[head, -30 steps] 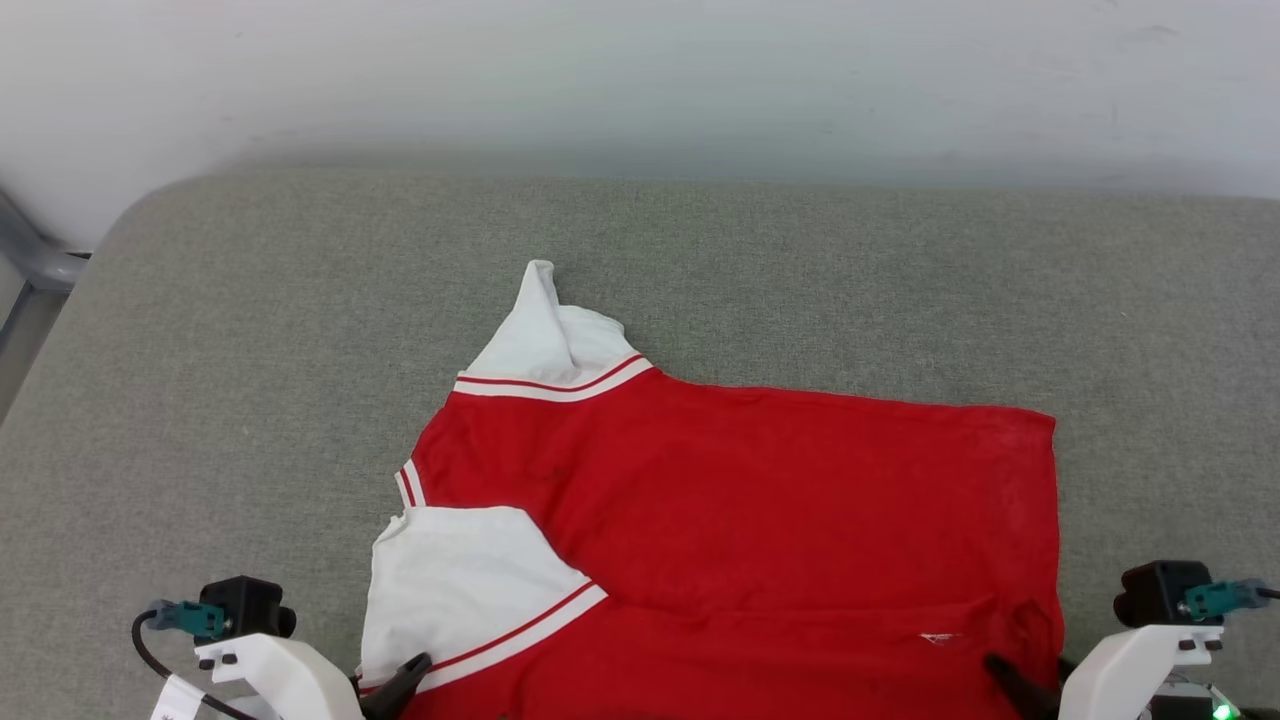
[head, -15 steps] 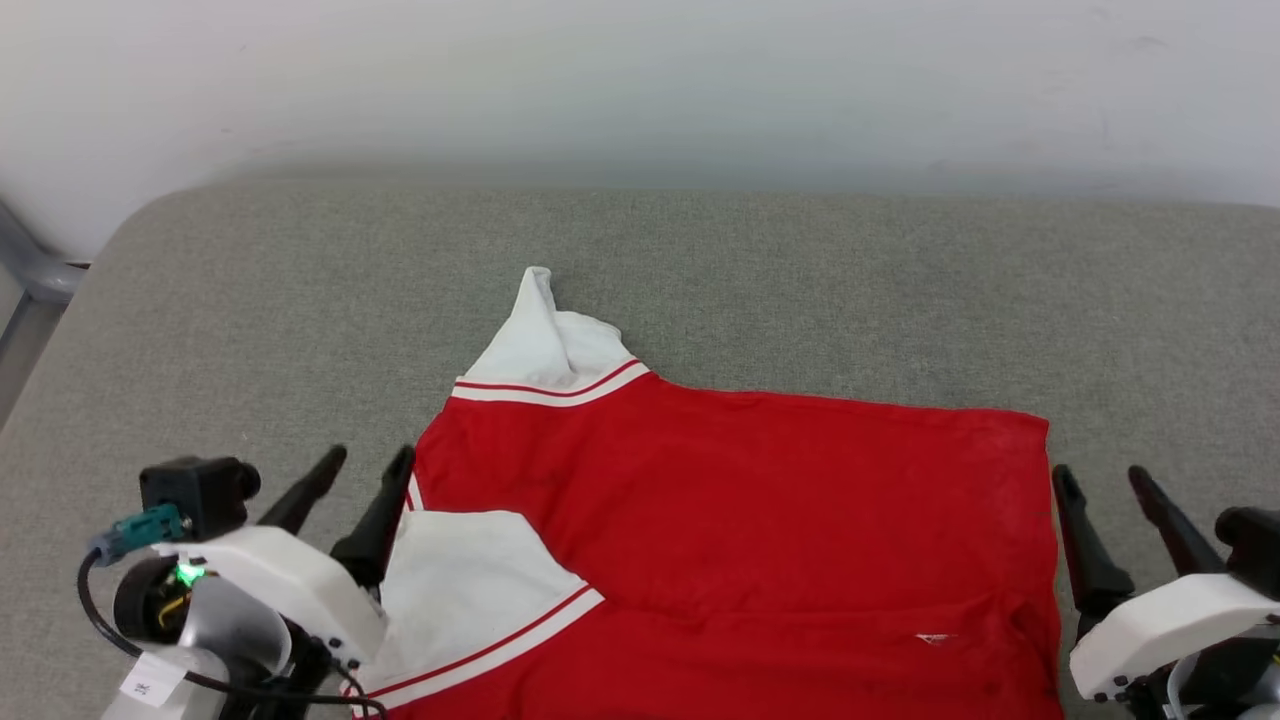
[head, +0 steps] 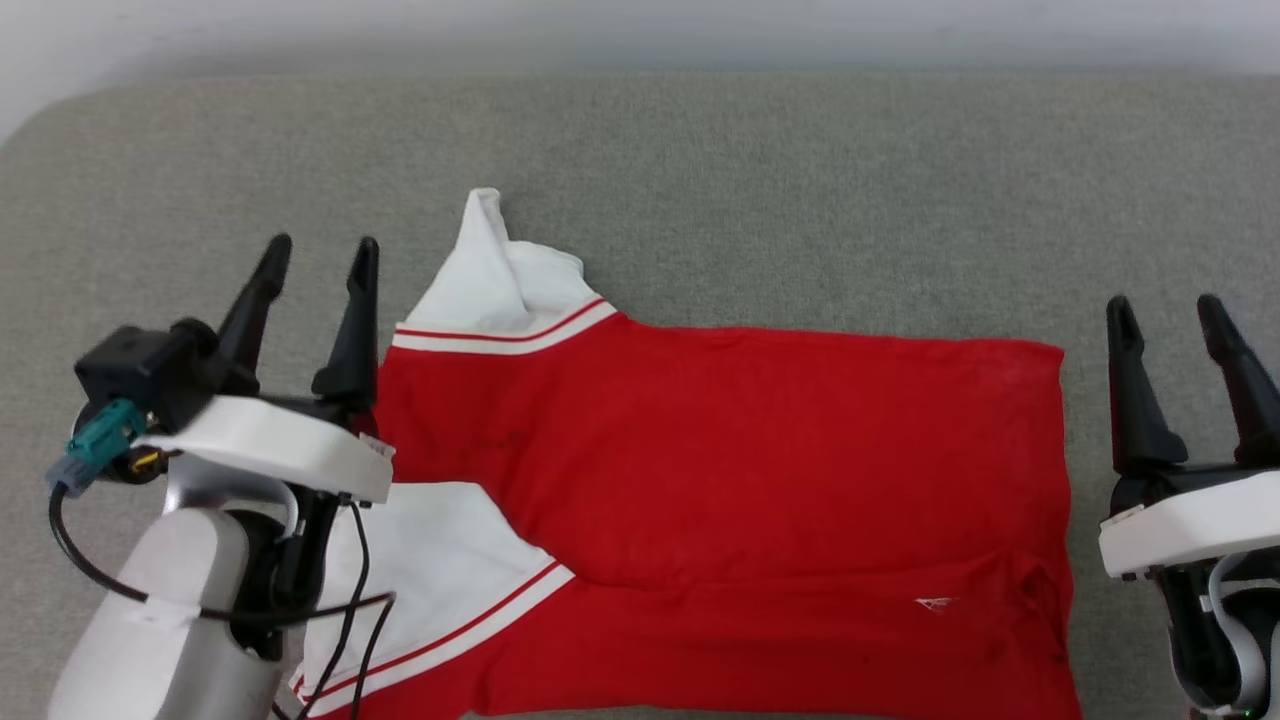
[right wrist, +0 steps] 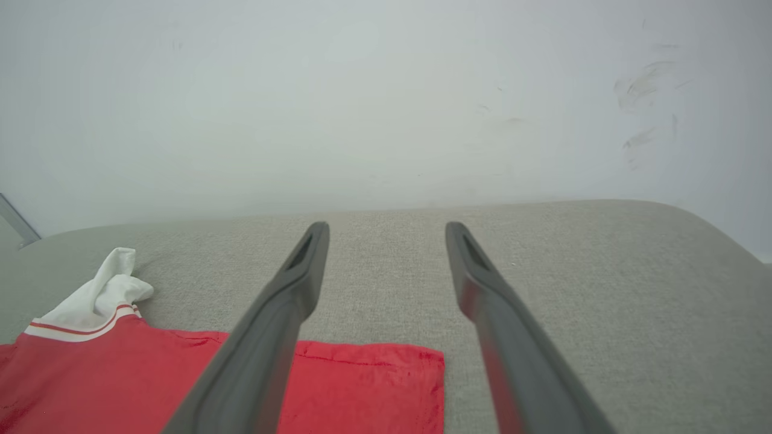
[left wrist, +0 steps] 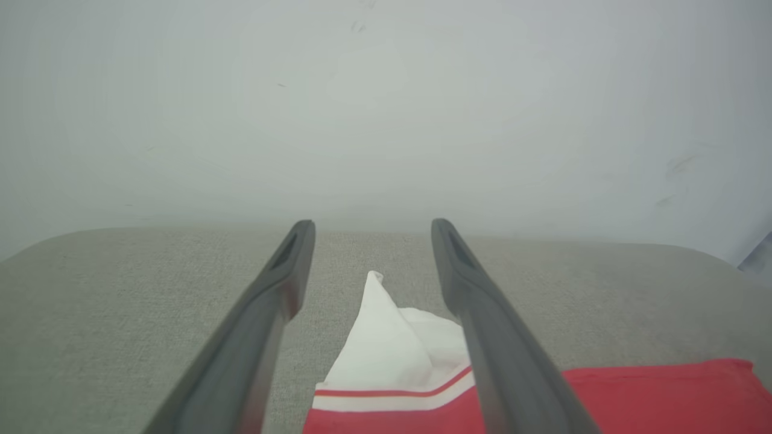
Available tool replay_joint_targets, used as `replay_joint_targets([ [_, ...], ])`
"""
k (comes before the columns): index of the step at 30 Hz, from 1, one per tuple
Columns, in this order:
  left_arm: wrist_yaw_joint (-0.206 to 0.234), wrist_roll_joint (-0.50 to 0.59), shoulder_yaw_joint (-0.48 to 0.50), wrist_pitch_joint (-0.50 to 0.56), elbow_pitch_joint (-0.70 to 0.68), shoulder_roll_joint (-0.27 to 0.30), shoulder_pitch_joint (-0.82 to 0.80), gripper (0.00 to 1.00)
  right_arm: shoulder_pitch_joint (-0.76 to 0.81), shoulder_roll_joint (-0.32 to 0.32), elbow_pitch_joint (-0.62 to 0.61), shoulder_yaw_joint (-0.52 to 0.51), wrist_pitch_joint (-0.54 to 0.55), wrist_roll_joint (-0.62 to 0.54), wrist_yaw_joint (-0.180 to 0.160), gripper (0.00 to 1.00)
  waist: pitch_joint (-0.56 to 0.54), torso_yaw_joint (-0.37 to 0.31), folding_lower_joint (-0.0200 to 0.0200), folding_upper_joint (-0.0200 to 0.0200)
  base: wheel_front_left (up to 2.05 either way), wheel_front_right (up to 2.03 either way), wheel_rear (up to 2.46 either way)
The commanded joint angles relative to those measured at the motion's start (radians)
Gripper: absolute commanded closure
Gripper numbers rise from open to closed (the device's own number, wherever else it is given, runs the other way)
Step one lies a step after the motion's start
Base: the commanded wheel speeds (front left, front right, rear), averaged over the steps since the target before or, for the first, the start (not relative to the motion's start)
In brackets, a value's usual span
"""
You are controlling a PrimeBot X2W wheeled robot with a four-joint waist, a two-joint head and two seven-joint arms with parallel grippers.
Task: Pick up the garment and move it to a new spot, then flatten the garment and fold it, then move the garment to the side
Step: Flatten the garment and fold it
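Red garment [head: 720, 480] lies spread on a grey fabric-covered surface [head: 800, 170], viewed from above by the head camera. It forms a wide red band running left to right across the middle and lower part of the view. Two white short sleeves (each trimmed with red and white stripes) sit at its left end. One sleeve [head: 490, 290] points away from the robot with its tip sticking up, and the other sleeve [head: 450, 560] lies flat nearer the robot. A long crease crosses the red cloth near its closest edge, with a small white mark [head: 935, 603] on it.

The left gripper [head: 323, 245] is just beside the garment's left edge, its two dark fingers spread apart and holding nothing. Its pale forearm [head: 160, 620] covers part of the nearer sleeve. The right gripper [head: 1163, 302] is just beside the garment's right edge, over bare grey fabric, fingers likewise spread and empty. Both wrist cameras look along parted fingers toward a pale wall [right wrist: 386, 102] behind the surface.
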Motion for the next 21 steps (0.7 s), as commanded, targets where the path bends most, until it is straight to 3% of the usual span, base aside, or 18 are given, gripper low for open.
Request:
replay_joint_targets([
  [1,-0.002,0.004,0.004,0.000,0.022,0.001,-0.052,0.00,-0.034,0.005,-0.017,0.000,0.004,-0.001,0.000,0.00,0.075,-0.038,-0.0001,0.0000,0.00,0.00,0.00],
  [10,-0.088,-0.043,-0.007,0.147,0.181,0.052,-0.282,0.00,-0.112,0.006,-0.015,0.019,0.006,0.030,0.000,0.00,0.189,-0.126,-0.0001,0.0000,0.00,0.00,0.00],
  [16,-0.155,-0.139,-0.024,0.422,0.293,0.141,-0.383,0.00,-0.127,0.007,0.029,0.039,-0.015,0.059,0.000,0.00,0.218,-0.190,-0.0001,0.0000,0.00,0.00,0.00],
  [21,-0.164,-0.229,-0.034,0.685,0.356,0.201,-0.448,0.00,-0.133,0.007,0.065,0.049,-0.038,0.082,0.000,0.00,0.240,-0.220,-0.0001,0.0000,0.00,0.00,0.00],
])
